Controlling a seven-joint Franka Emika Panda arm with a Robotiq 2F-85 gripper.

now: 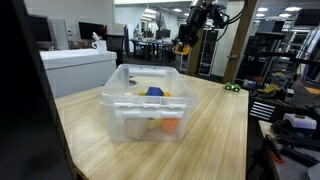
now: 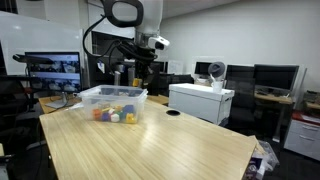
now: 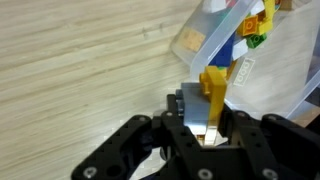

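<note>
My gripper is shut on a yellow block, which stands upright against a grey toy block held with it. Under it lies the light wooden table. A clear plastic bin shows at the upper right of the wrist view, with colourful toy pieces inside. In both exterior views the gripper hangs high beyond the far side of the bin. The bin holds blue, yellow and orange pieces.
A white cabinet stands beside the table. A small green object lies near the table's far edge. Monitors and lab shelving surround the table.
</note>
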